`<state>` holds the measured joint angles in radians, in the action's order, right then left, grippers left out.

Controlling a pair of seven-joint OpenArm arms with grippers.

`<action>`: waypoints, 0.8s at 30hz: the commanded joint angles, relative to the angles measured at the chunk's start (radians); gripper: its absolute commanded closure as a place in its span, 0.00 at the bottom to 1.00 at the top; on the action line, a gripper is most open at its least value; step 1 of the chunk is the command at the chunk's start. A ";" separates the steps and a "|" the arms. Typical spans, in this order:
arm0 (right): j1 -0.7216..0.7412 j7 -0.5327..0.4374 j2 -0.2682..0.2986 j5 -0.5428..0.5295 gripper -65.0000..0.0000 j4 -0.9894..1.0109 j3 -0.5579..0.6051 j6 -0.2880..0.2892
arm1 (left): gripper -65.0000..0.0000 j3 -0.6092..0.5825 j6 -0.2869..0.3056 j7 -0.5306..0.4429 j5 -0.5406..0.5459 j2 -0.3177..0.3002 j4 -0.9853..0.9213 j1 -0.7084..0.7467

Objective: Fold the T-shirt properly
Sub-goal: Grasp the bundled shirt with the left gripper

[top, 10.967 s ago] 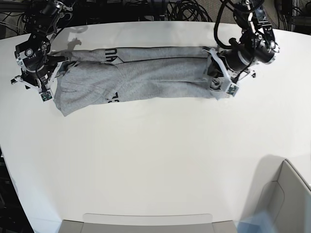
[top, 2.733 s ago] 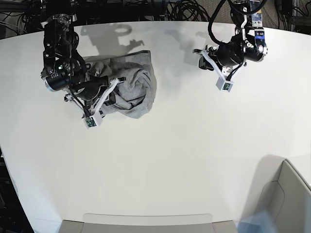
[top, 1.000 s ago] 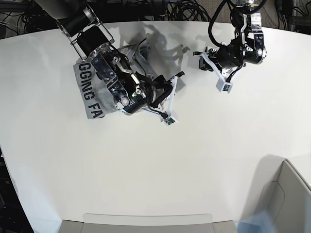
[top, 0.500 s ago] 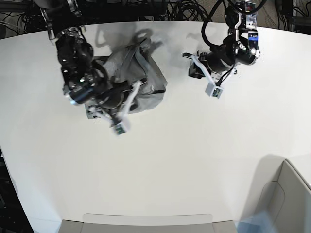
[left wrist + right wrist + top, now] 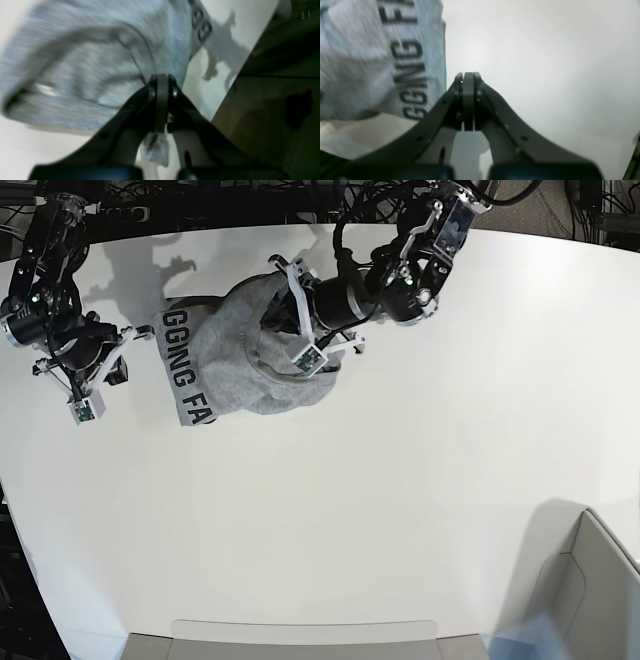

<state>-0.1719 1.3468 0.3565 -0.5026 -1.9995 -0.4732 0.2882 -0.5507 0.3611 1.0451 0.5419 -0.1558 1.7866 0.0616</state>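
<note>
The heather-grey T-shirt (image 5: 240, 365) lies bunched at the back left of the white table (image 5: 400, 480). A strip of black lettering (image 5: 180, 365) shows along its left edge. My left gripper (image 5: 289, 315) reaches over the shirt's right part. In the left wrist view this gripper (image 5: 161, 82) is shut, with a pinch of grey cloth (image 5: 154, 148) showing between the fingers and the shirt (image 5: 87, 62) beyond. My right gripper (image 5: 104, 376) hovers left of the shirt, apart from it. In the right wrist view it (image 5: 467, 77) is shut and empty, beside the lettered edge (image 5: 412, 62).
A grey bin (image 5: 590, 580) stands at the front right corner and a flat grey tray edge (image 5: 300, 635) lies along the front. Cables (image 5: 380, 200) lie behind the table. The table's back edge (image 5: 225, 95) is close to my left gripper.
My right arm has come off the shirt and moved left. My left arm has moved left onto the shirt and shut on it. The lettered edge shows again.
</note>
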 commanded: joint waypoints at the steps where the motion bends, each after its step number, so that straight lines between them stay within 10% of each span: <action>1: 0.001 -0.014 0.019 0.002 1.00 -0.001 -0.023 0.010 | 1.00 -0.002 -0.003 -0.015 0.002 -0.001 -0.031 -0.029; 10: -0.064 -0.019 0.025 0.002 1.00 0.044 -0.052 0.019 | 1.00 0.186 -0.161 -0.024 0.010 0.002 -0.209 -0.092; 24: 0.041 -0.019 0.026 0.000 1.00 0.036 0.070 0.021 | 1.00 0.222 -0.165 -0.010 0.011 0.000 0.101 0.019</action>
<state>-0.1421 1.3399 0.3706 -0.4938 -1.9450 -0.3958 0.3000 -0.3260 0.1944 1.0500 0.5426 -0.1577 1.8683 0.0948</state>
